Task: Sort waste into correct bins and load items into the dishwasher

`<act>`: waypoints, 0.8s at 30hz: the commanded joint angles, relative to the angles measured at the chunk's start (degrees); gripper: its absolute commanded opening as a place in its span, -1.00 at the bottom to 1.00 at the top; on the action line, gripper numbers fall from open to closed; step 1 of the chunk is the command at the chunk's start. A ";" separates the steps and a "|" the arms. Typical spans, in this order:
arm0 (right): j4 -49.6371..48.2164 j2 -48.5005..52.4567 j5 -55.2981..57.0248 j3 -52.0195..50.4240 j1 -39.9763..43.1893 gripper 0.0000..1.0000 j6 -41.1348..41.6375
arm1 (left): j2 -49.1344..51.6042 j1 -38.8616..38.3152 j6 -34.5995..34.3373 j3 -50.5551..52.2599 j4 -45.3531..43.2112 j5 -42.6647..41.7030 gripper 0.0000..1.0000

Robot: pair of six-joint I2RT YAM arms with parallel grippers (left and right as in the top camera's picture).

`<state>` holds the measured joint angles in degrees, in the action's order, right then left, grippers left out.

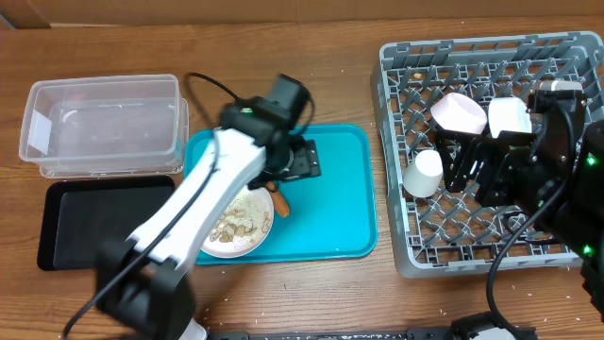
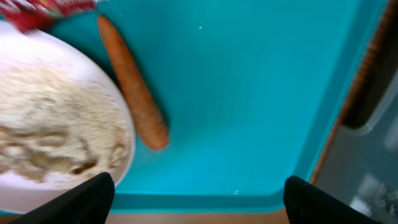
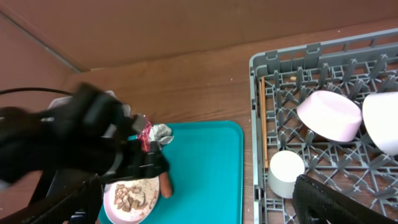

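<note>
A white plate of food scraps (image 1: pixel 236 227) lies on the teal tray (image 1: pixel 330 203), with an orange sausage-like piece (image 1: pixel 280 203) touching its right rim. My left gripper (image 1: pixel 297 162) hovers open and empty above the tray's far side. In the left wrist view its open fingers (image 2: pixel 199 199) frame the tray rim, with the plate (image 2: pixel 56 137), the orange piece (image 2: pixel 134 93) and a red wrapper (image 2: pixel 43 12) beyond. My right gripper (image 1: pixel 472 168) is open and empty above the grey dish rack (image 1: pixel 396 85). The right wrist view (image 3: pixel 199 208) shows its fingers wide apart.
The rack holds a pink bowl (image 1: pixel 460 111) and two white cups (image 1: pixel 510 115) (image 1: pixel 427 173). A clear plastic bin (image 1: pixel 104 123) stands at the far left, with a black tray (image 1: pixel 104 222) in front of it. A crumpled wrapper (image 3: pixel 152 132) lies by the left gripper.
</note>
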<state>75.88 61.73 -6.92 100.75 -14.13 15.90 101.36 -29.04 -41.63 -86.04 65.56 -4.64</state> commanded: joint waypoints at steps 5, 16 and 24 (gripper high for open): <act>-0.31 1.20 -0.07 0.57 0.04 1.00 0.28 | 12.52 -0.57 -17.07 0.66 -2.40 6.23 0.56; -0.31 5.29 -0.07 0.57 0.04 1.00 0.28 | 14.58 -0.52 -20.06 0.66 -2.91 14.08 0.58; -0.33 9.44 -2.60 0.57 0.02 1.00 0.85 | 14.60 -0.72 -19.69 0.74 -4.83 14.27 0.55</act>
<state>75.88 70.00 -7.27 100.75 -14.13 16.12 115.52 -29.61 -60.14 -85.43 60.82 7.77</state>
